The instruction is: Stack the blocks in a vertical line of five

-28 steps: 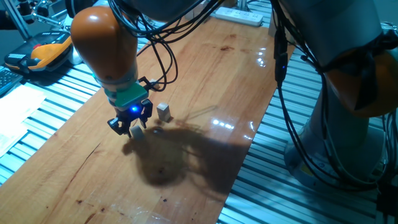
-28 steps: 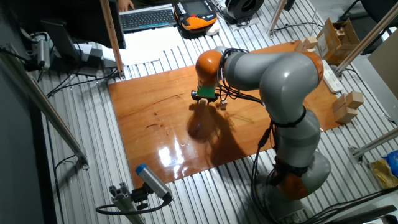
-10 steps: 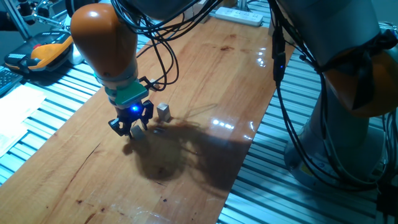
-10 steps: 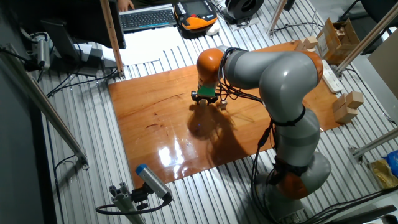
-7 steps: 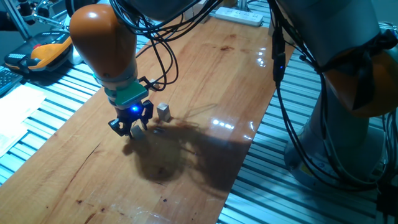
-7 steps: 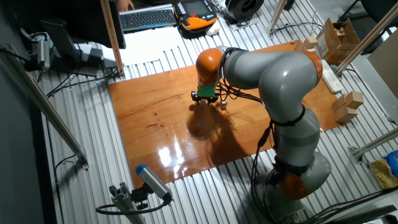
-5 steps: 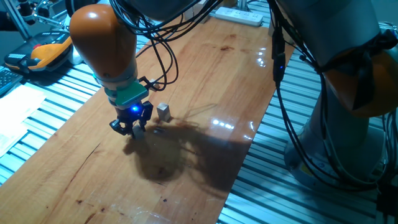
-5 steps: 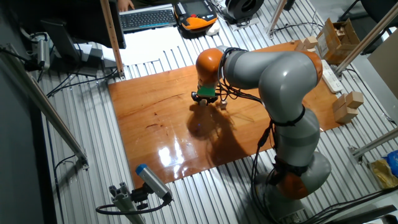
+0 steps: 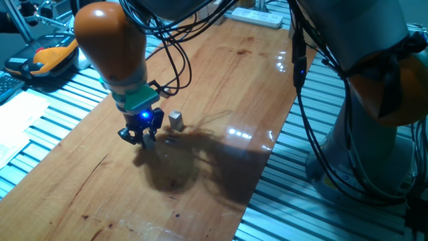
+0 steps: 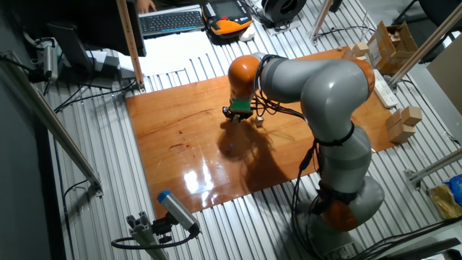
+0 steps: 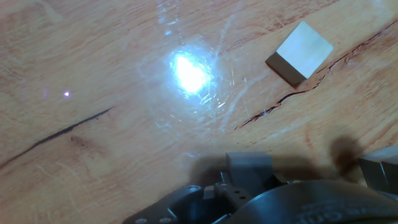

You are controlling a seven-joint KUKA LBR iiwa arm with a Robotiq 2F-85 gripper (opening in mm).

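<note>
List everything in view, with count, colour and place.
small blocks: three in view, pale wood, one between the gripper's fingers, the others on the table near the gripper
table: one, glossy brown wood, centre
large blocks: a few, pale wood, off the table's far edge
power strip: one, white, at the table's end
keyboard: one, black, beyond the table
cables: several, black, hanging along the arm
arm: one, grey with orange joints
gripper: one, black, low over the table; opening unclear

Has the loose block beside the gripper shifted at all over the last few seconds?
No. In the fixed view the block sits at the same spot on the table, just right of the gripper, as before.
</note>
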